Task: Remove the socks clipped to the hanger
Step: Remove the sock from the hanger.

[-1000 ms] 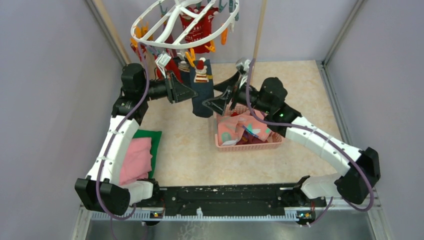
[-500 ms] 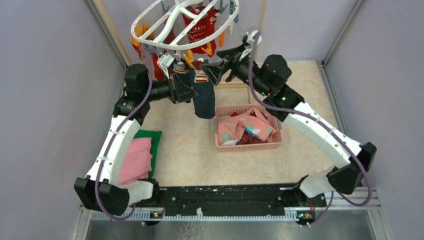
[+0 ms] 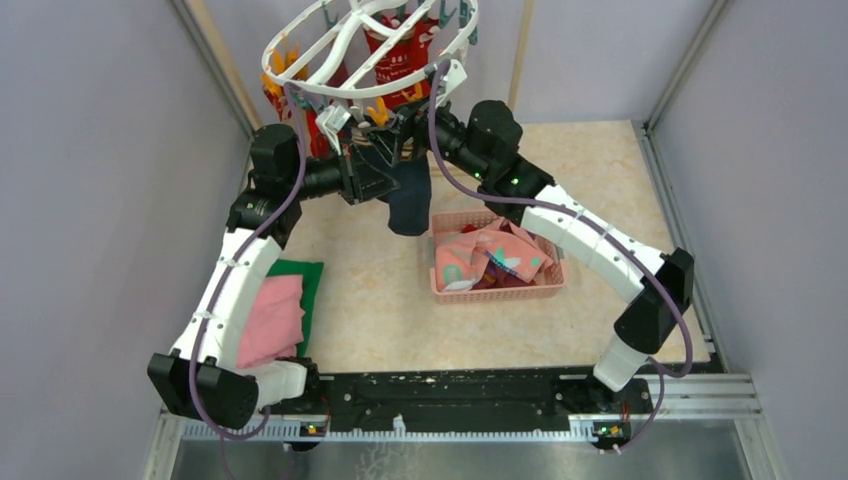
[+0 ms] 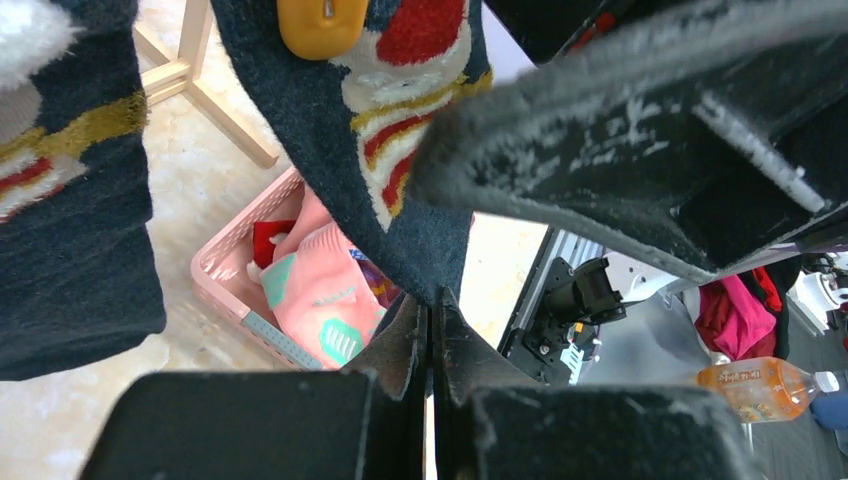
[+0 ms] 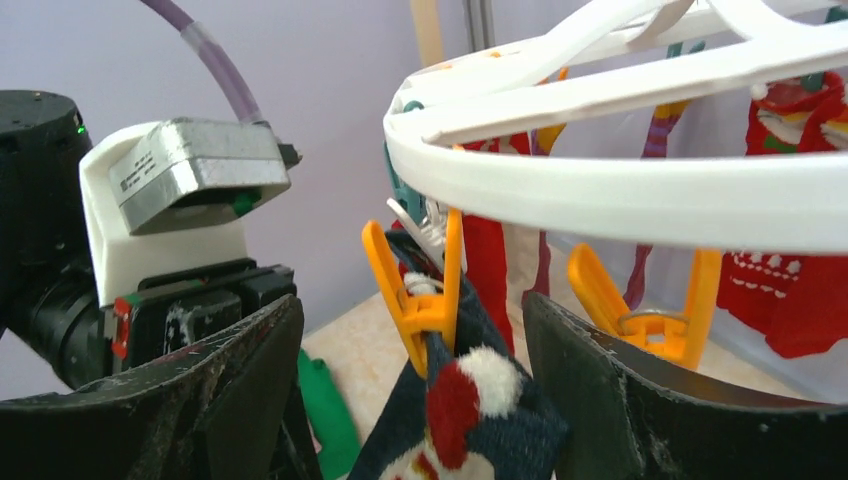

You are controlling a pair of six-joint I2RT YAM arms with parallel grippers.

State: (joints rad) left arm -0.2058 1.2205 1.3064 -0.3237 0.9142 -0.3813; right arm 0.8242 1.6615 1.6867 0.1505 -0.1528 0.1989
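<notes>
**Q:** How many hangers are shown, and where?
**A:** One. The white oval hanger (image 3: 300,83) sits at the top centre of the overhead view, with socks clipped beneath it. The red socks (image 3: 395,55) overlap too much to count.

**Q:** And the dark socks?
**A:** Two appear in the left wrist view. The navy sock (image 4: 400,150) hangs at centre and a second navy sock (image 4: 70,250) at the left edge.

**Q:** How do the two grippers stand?
**A:** The left gripper (image 4: 432,310) has its fingers pressed together, pinching the navy sock partway down. The right gripper (image 5: 410,330) has its fingers spread, one on each side of the orange clip (image 5: 415,300) that holds the sock's top, and neither finger touches the clip. A second orange clip (image 5: 640,320) hangs to the right of the first.

**Q:** What lies on the table?
**A:** One pink basket (image 3: 497,292) sits at centre right and holds pink patterned fabric. Two folded cloths lie at lower left, a pink cloth (image 3: 272,320) on a green cloth (image 3: 308,272).
</notes>
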